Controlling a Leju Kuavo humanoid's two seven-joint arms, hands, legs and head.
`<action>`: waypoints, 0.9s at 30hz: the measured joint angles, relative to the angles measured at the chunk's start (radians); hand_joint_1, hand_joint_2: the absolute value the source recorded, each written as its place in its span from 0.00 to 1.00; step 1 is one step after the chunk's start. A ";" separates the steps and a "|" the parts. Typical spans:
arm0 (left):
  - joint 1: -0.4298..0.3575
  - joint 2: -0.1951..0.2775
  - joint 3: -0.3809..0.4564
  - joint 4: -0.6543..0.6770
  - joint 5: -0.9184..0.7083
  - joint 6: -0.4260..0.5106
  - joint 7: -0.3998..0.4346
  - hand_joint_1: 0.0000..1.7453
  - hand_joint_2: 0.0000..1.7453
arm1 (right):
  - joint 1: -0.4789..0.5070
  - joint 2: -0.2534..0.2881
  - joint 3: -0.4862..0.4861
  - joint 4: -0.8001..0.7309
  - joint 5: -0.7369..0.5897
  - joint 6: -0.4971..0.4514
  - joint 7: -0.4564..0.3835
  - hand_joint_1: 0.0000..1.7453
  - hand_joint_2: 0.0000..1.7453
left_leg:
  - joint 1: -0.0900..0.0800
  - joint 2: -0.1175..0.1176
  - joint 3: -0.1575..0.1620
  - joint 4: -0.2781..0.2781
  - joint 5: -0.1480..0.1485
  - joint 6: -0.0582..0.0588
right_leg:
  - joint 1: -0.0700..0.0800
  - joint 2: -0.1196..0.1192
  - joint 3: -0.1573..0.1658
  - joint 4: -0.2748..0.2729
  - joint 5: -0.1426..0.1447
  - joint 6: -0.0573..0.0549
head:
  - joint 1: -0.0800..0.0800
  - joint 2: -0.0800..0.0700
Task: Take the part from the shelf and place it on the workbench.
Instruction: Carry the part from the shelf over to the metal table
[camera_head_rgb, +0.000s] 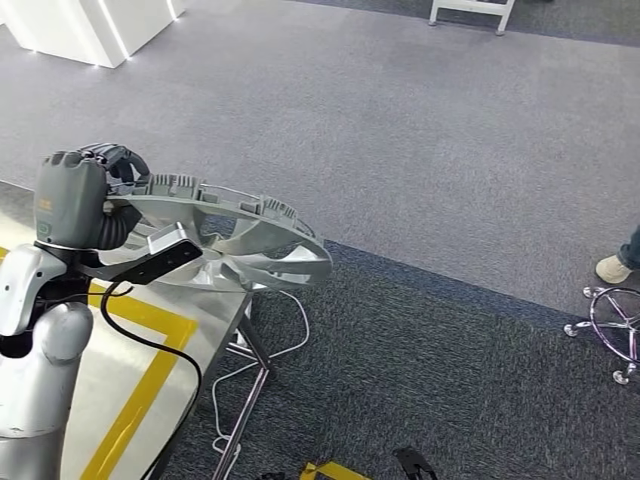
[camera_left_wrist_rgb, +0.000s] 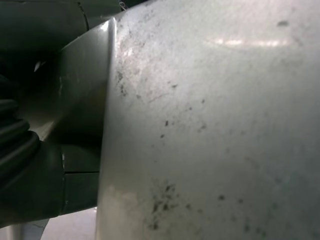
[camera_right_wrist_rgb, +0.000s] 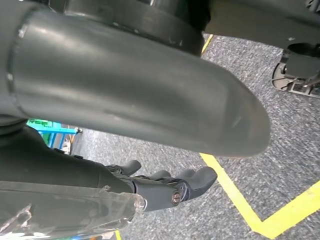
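Head view: left hand up at the left side, grey ribbed cover toward the camera, dark fingers hooked over the near rim of the part and grasping it. Big pale grey ring-shaped casting with spokes and ribbed edges, held roughly flat, sticking out to the right of the hand. Sits in the air above the corner of the desk, partly past the desk's edge over the carpet. Can't tell from here if it touches the desk surface or not. Desk top is shiny grey with a yellow tape line across it, folding metal legs and a white cable under the corner. Over at the right edge, a person's shoe and the chrome base of a chair.

Left wrist view: super close on the part, just a pale speckled metal face with a shadowed edge running along it, ribbed cover of the left hand at the side. Fingers not really readable in this one.

Right wrist view: right hand hanging over the carpet, dark fingers loosely stretched out side by side, slightly apart, nothing in them, so released. Yellow floor tape on the grey carpet nearby, something blue and green far off in the background, too small to make out.
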 joint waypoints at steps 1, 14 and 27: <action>0.000 0.000 0.000 0.000 0.000 0.000 0.000 0.90 1.00 | 0.000 0.000 0.000 0.000 0.000 0.000 0.000 0.00 0.00 | 0.000 0.012 0.036 -0.071 0.033 0.001 | 0.001 -0.004 0.003 0.000 -0.002 0.003 | 0.000 0.000; -0.008 0.001 0.007 0.008 0.003 -0.011 0.017 0.90 1.00 | 0.001 0.000 0.000 0.000 0.000 0.003 0.000 0.00 0.00 | -0.001 -0.017 0.108 -0.209 0.063 0.048 | 0.005 0.017 -0.148 0.276 -0.104 0.044 | 0.012 0.000; -0.041 0.021 0.045 0.050 0.012 -0.022 0.025 0.90 1.00 | -0.005 0.000 0.000 0.000 0.002 0.006 0.009 0.00 0.00 | 0.001 -0.007 -0.008 0.038 -0.064 -0.002 | 0.000 0.021 -0.021 0.004 0.015 -0.002 | 0.000 0.000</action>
